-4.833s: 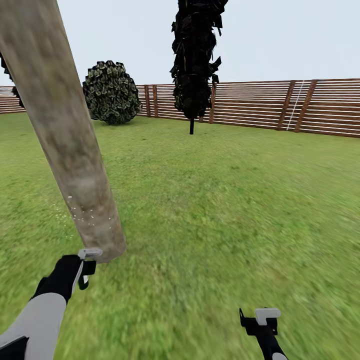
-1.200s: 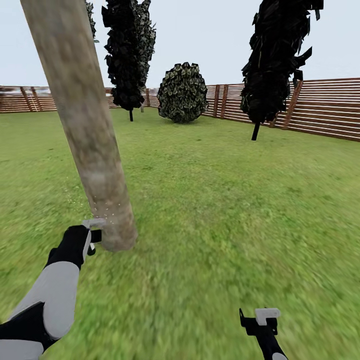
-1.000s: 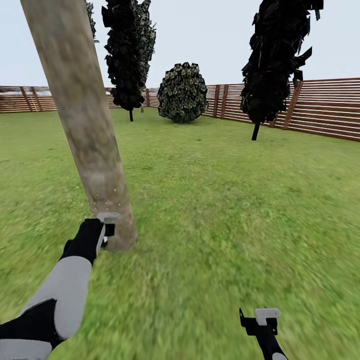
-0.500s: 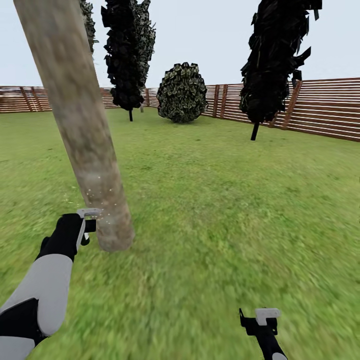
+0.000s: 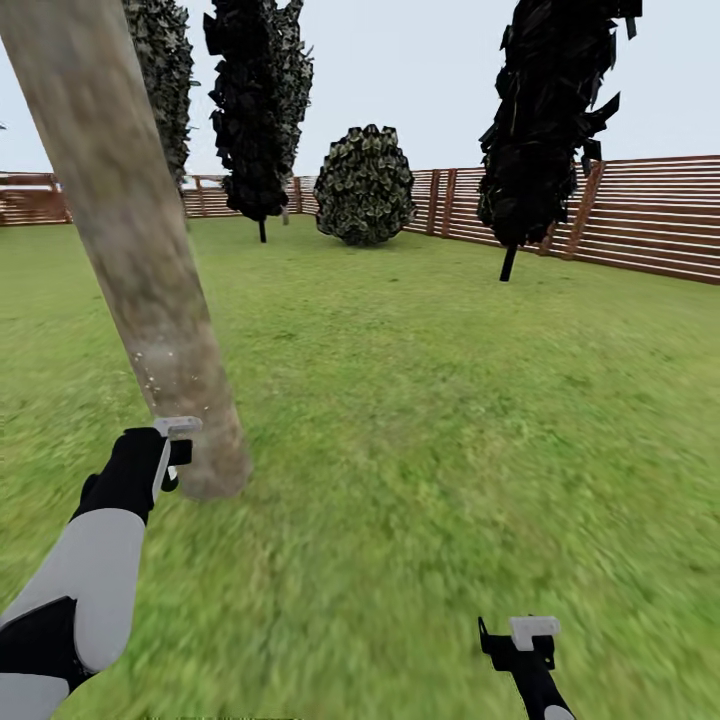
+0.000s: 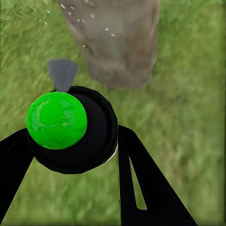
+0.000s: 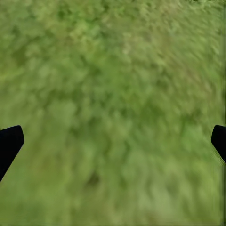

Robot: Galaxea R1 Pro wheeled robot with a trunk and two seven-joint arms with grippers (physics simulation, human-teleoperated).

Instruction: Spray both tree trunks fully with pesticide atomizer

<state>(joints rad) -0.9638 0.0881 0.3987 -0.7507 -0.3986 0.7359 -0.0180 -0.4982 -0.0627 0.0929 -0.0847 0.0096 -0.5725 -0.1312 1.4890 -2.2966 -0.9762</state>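
Note:
A thick, mottled grey-tan tree trunk (image 5: 130,230) leans across the left of the head view, its foot in the grass. Tiny white pesticide specks (image 5: 150,378) dot its lower part, also seen as specks (image 6: 89,14) on the trunk (image 6: 117,42) in the left wrist view. My left gripper (image 5: 172,440) hangs just beside the trunk's base, shut on the pesticide atomizer (image 6: 75,127), a dark round bottle with a green spot and a grey nozzle aimed at the trunk. My right gripper (image 5: 520,640) is open low at the right, over bare grass (image 7: 113,94).
Two thin-stemmed black conifers (image 5: 255,100) (image 5: 545,110) and a round bush (image 5: 365,185) stand farther back on the lawn. A reddish-brown slat fence (image 5: 640,215) closes the garden behind them. Open grass (image 5: 430,420) lies to the right of the trunk.
Over the last second my left gripper with the atomizer swung from the trunk's front toward its left side. The view shifted slightly to the right. The right arm has stayed still.

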